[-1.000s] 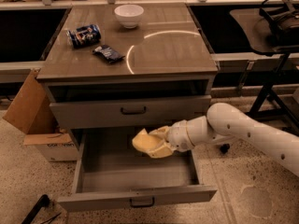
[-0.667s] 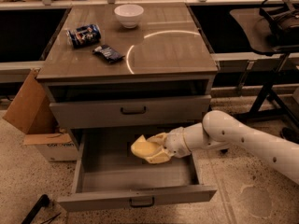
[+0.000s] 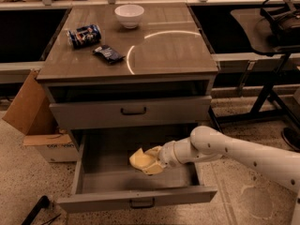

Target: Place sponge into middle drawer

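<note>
**Sponge over the open drawer, release step at hand**

The arm (image 3: 234,151) comes in from 4 o'clock. The gripper (image 3: 158,159) hangs within the open drawer (image 3: 105,165), a little right of centre, opening on the sponge (image 3: 139,158), which sticks out at its 9 o'clock side. The sponge is apart from both side walls; I cannot tell if it touches the floor. Judged: the carry is nearly done and placing is the step in hand. Next calls for letting go fully, then backing out toward 4 o'clock without catching the closed drawer (image 3: 131,112) at 12 o'clock overhead. The bowl (image 3: 129,15), can (image 3: 84,34) and packet (image 3: 108,54) sit on the cabinet top (image 3: 164,50), well apart.
</note>
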`<state>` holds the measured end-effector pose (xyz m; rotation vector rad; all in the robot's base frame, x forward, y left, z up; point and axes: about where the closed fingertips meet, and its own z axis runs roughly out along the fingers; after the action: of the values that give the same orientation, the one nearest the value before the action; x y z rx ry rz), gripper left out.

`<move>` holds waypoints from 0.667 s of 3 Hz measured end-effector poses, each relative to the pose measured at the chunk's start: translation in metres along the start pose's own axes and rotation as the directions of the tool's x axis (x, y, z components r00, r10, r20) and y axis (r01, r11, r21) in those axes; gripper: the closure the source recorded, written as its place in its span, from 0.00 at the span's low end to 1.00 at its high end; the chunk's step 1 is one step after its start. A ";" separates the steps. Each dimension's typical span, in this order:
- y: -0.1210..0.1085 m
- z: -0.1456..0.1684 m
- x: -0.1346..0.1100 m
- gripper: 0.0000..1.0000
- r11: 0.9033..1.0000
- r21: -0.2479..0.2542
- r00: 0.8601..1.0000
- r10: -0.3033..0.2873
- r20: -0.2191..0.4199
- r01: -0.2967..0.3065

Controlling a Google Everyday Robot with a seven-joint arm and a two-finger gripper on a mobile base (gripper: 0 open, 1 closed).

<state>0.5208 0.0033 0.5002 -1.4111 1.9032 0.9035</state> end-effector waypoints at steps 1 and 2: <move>-0.008 0.014 0.012 0.27 1.000 0.016 1.000 0.024 -0.015 -0.024; -0.018 0.018 0.018 0.04 0.999 0.040 0.999 0.036 -0.021 -0.035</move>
<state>0.5350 0.0036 0.4726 -1.3732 1.9577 0.8652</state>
